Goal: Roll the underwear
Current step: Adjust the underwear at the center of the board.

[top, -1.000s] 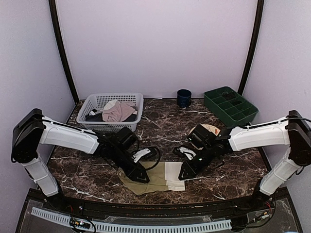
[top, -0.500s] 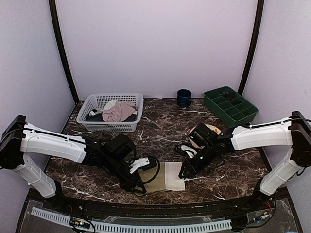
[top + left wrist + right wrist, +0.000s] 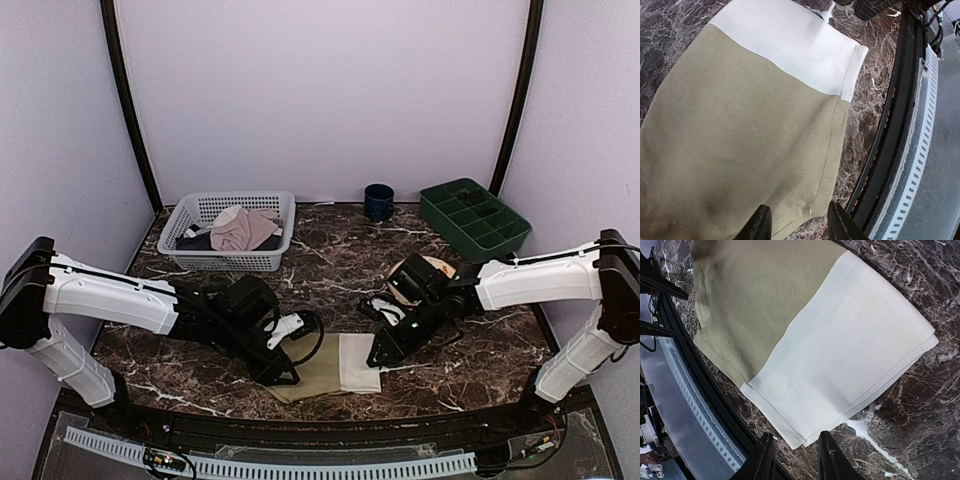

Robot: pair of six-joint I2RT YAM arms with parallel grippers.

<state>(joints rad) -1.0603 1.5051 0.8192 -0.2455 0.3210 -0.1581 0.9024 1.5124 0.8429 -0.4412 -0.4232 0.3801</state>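
Observation:
The underwear point(image 3: 318, 366) lies flat near the table's front edge, olive cloth on the left and cream waistband point(image 3: 359, 362) on the right. My left gripper point(image 3: 281, 374) is low over its near-left corner. In the left wrist view the olive hem corner point(image 3: 812, 212) lies between the tips of that gripper point(image 3: 799, 228), which stands open and holds nothing. My right gripper point(image 3: 380, 354) is at the waistband's right edge. In the right wrist view the waistband's near corner point(image 3: 805, 437) lies just ahead of this gripper point(image 3: 796, 458), also open and not holding anything.
A white basket point(image 3: 226, 262) with a pink and a dark garment stands at the back left. A dark blue cup point(image 3: 378, 201) and a green compartment tray point(image 3: 432, 212) are at the back right. A round plate point(image 3: 432, 266) lies behind my right arm. The black front rail point(image 3: 886, 145) runs close beside the cloth.
My left gripper has shifted only slightly, ending at the cloth's near-left corner. The olive part now looks narrower on its left side. The right arm has hardly moved.

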